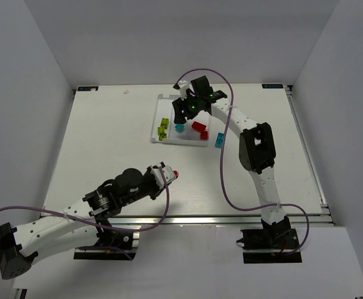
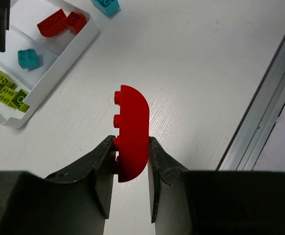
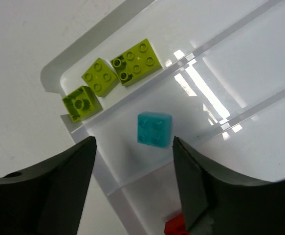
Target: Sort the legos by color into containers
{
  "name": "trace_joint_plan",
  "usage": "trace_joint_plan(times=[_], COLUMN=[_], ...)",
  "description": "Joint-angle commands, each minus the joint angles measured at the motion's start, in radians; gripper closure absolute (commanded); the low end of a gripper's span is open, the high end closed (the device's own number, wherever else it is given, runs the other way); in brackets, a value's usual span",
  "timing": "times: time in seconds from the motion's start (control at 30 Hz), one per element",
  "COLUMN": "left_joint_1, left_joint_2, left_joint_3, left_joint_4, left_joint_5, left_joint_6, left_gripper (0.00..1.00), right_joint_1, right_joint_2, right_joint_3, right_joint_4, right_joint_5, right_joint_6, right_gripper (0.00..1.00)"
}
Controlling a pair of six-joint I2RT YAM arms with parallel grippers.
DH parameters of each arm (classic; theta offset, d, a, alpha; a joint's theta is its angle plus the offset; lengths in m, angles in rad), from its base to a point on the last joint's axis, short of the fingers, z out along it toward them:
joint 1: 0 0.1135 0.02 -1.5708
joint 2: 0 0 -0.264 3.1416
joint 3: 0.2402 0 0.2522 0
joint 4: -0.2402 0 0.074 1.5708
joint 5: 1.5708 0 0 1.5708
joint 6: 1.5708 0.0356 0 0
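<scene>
tray (image 3: 240, 63): glossy white plastic | red brick (image 2: 132, 132): smooth plastic | table (image 2: 206, 63): matt

You're looking at a white surface (image 1: 106, 143) boxed in by pale grey walls (image 1: 32, 75). An aluminium rail (image 1: 206, 219) borders its six o'clock edge, a second rail (image 1: 307, 149) its three o'clock edge.

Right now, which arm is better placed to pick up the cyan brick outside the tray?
Right. The right gripper is open and empty over the tray, near that cyan brick; the left gripper is shut on a red brick.
</scene>
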Motion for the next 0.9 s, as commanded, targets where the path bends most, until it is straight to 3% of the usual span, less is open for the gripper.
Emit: trace_joint_plan(times=[0.0,0.2,0.3,0.37,0.47,0.53,0.63,0.7,0.73,0.77,0.8,0.87], left_joint_1=[0.008,0.017,0.028,0.041,0.078,0.101,0.149,0.179,0.18,0.195,0.207,0.216], left_joint_2=[-0.01,0.066,0.16,0.278,0.466,0.566,0.75,0.876,0.911,0.95,1.026,1.105], left_joint_3=[-0.007,0.028,0.075,0.108,0.204,0.308,0.423,0.537,0.574,0.653,0.696,0.834], left_joint_4=[0.026,0.07,0.128,0.182,0.248,0.263,0.26,0.248,0.243,0.237,0.208,0.144], left_joint_5=[-0.011,-0.042,-0.071,-0.075,-0.049,-0.013,0.027,0.04,0.049,0.049,0.047,0.031], left_joint_6=[-0.015,-0.053,-0.076,-0.089,-0.112,-0.136,-0.173,-0.196,-0.196,-0.23,-0.245,-0.254], left_gripper=[0.99,0.99,0.99,0.99,0.99,1.0,1.0,0.99,0.99,0.98,0.97,0.91], right_joint_1=[0.005,-0.004,-0.035,-0.106,-0.23,-0.297,-0.377,-0.424,-0.432,-0.452,-0.461,-0.493], right_joint_2=[0.019,-0.025,-0.175,-0.342,-0.516,-0.576,-0.671,-0.741,-0.819,-0.863,-0.898,-1.002], right_joint_3=[0.04,0.033,-0.096,-0.288,-0.465,-0.492,-0.578,-0.7,-0.739,-0.777,-0.855,-0.918], right_joint_4=[0.046,0.049,0.124,0.244,0.299,0.235,0.147,0.162,0.193,0.213,0.236,0.288], right_joint_5=[0.018,0.009,0.084,0.092,-0.027,-0.191,-0.357,-0.382,-0.374,-0.362,-0.35,-0.35], right_joint_6=[0.0,0.007,0.036,0.118,0.226,0.234,0.209,0.177,0.166,0.168,0.166,0.166], right_gripper=[0.28,0.23,0.29,0.47,0.63,0.86,0.91,0.73,0.33,0.18,0.11,0.11])
